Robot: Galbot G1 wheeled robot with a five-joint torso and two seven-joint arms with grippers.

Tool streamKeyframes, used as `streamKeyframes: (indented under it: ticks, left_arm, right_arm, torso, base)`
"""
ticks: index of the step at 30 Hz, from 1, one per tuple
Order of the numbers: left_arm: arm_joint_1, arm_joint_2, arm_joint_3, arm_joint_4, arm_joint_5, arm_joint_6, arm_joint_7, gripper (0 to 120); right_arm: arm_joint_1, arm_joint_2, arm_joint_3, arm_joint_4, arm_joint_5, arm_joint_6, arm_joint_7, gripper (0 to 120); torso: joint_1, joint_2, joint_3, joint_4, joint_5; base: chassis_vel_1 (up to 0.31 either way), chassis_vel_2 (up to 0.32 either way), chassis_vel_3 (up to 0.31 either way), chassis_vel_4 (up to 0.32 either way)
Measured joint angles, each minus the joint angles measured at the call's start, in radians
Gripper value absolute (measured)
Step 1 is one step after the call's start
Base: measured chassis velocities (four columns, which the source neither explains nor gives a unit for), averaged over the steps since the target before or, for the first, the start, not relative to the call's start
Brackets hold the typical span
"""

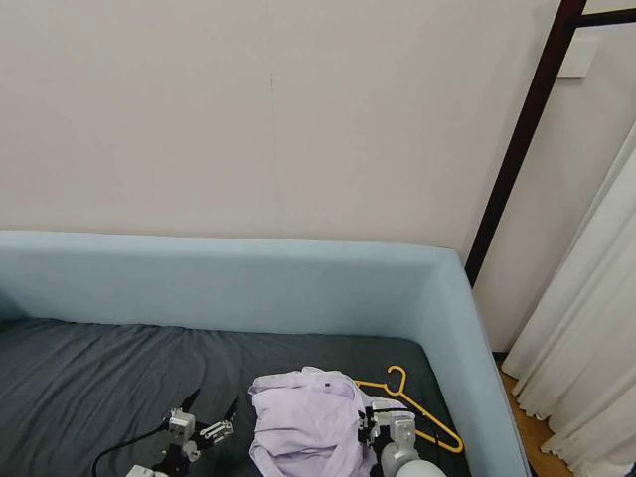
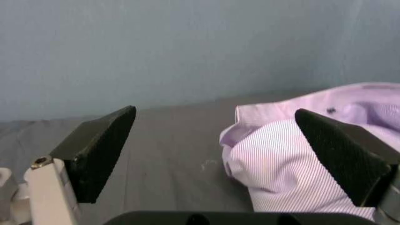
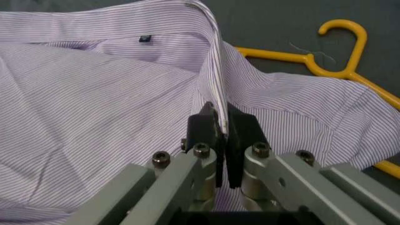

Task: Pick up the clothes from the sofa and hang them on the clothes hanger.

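Lilac cloth, head view: one striped shirt (image 1: 303, 417) is lying crumpled on the dark seat (image 1: 99, 378) of the pale blue sofa (image 1: 248, 288), at 6 o'clock in the picture and within reach of both arms.
Hanger, head view: one yellow hanger (image 1: 412, 402) is lying flat at the shirt's 3 o'clock.
Grippers, head view: the left gripper (image 1: 204, 415) is hovering at the shirt's 9 o'clock, and the right gripper (image 1: 376, 422) is sitting on its 4 o'clock edge.
Left wrist view: the two fingers are standing spread wide with nothing between them, probably readying a second hold.
Right wrist view: the two fingers are pinching a raised fold of the shirt, likely for lifting it. One hanger arm is running under the cloth.
Count: one shirt, one hanger, two grippers.
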Motion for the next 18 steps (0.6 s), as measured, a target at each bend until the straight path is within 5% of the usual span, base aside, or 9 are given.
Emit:
streamKeyframes:
  ticks: [7, 18]
  left_arm:
    - [-0.095, 0.019, 0.062, 0.082, -0.032, 0.01, 0.042, 100]
    - [-0.247, -0.049, 0.136, 0.188, -0.075, 0.032, 0.079, 91]
  right_arm:
    - [0.012, -0.005, -0.017, 0.001, 0.0, 0.012, -0.012, 0]
    - [0.041, -0.002, -0.072, -0.003, 0.017, 0.023, -0.017, 0]
  torso:
    - [0.0, 0.0, 0.0, -0.0003, 0.0004]
    - [0.0, 0.0, 0.0, 0.0001, 0.0001]
  base:
    - [0.0, 0.0, 0.0, 0.0]
    - [0.0, 0.0, 0.0, 0.0]
